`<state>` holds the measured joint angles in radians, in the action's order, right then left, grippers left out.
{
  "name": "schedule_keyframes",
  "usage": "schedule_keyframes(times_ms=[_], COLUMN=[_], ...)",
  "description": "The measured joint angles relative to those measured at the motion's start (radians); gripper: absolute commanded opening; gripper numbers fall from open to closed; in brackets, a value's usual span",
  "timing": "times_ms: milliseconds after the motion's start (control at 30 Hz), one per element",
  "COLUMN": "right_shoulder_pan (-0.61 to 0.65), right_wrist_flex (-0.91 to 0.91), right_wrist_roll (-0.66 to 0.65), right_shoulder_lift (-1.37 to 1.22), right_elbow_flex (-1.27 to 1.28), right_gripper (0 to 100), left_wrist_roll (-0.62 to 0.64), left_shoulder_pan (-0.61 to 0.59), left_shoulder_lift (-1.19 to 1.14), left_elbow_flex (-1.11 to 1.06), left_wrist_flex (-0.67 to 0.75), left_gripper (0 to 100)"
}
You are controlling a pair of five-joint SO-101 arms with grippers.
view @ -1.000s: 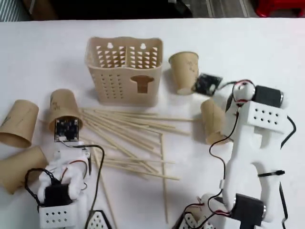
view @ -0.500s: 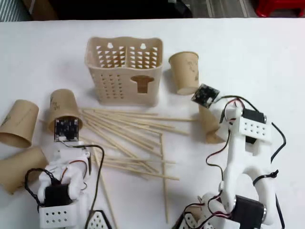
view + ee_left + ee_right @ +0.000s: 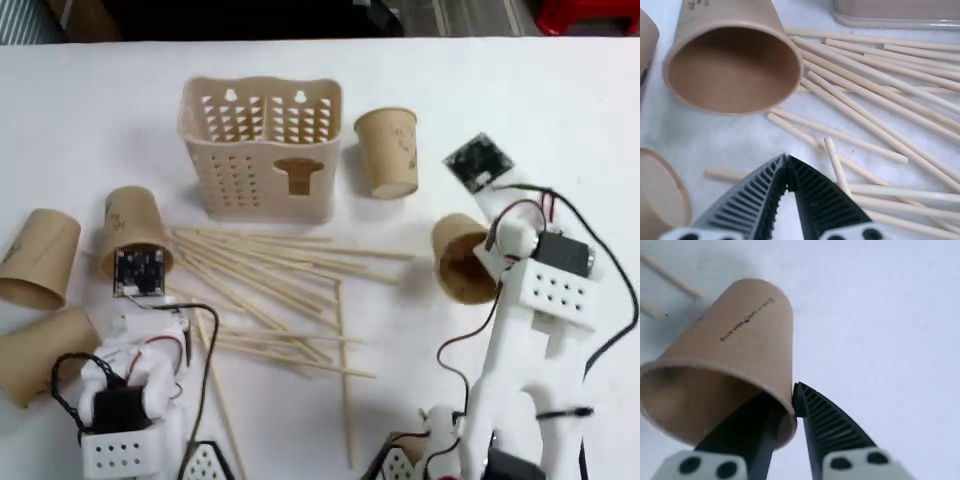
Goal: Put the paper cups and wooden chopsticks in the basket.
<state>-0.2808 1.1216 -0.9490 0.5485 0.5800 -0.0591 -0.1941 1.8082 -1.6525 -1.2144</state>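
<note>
Although the left gripper (image 3: 786, 167) hangs low over the white table (image 3: 520, 90) with its ribbed jaws pressed together on nothing, the step in hand belongs to the other side. The right gripper (image 3: 790, 400) pinches the rim of one brown paper cup (image 3: 735, 335) — one finger inside the mouth, the other against the outer wall. The held cup, tilted with its mouth toward the arm, seems to be off the table, to the right of the beige perforated plastic basket (image 3: 262, 150) and apart from it. As I judge it, the next move calls for carrying that cup leftward over the basket's open top and easing the jaws apart, and so thin a rim grip may let it swing. Counting from the left, three cups lie on their sides: the far-left cup (image 3: 40, 258), the near-left cup (image 3: 40, 350) and the cup by the left gripper (image 3: 133, 225). One basket stands upright at the back, and the pale wooden chopsticks (image 3: 890, 75) fan out before it — overlapping too much for an exact count, though well over ten. A fourth cup (image 3: 387, 152) lies just right of the basket, and the held cup makes five.
</note>
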Motion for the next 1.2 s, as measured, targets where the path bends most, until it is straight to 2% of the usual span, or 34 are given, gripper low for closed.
schedule_keyframes(times_ms=[267, 400, 667, 967, 1200], right_shoulder_pan=[0.034, 0.14, 0.362, 0.52, 0.563], right_wrist_flex=[0.169, 0.236, 0.249, 0.331, 0.368], right_wrist_roll=[0.204, 0.308, 0.525, 0.677, 0.773], right_shoulder_lift=[0.075, 0.077, 0.057, -0.27, -0.509], right_elbow_flex=[-0.269, -0.411, -0.608, -0.991, -1.349], right_gripper=[1.9, 1.9, 2.3, 2.3, 2.3], left_wrist_roll=[0.0, 0.0, 0.0, 0.0, 0.0], left_shoulder_pan=[0.0, 0.0, 0.0, 0.0, 0.0], left_shoulder_lift=[0.0, 0.0, 0.0, 0.0, 0.0], left_elbow_flex=[0.0, 0.0, 0.0, 0.0, 0.0], left_wrist_flex=[0.0, 0.0, 0.003, 0.003, 0.003], left_gripper=[3, 3, 3, 3, 3])
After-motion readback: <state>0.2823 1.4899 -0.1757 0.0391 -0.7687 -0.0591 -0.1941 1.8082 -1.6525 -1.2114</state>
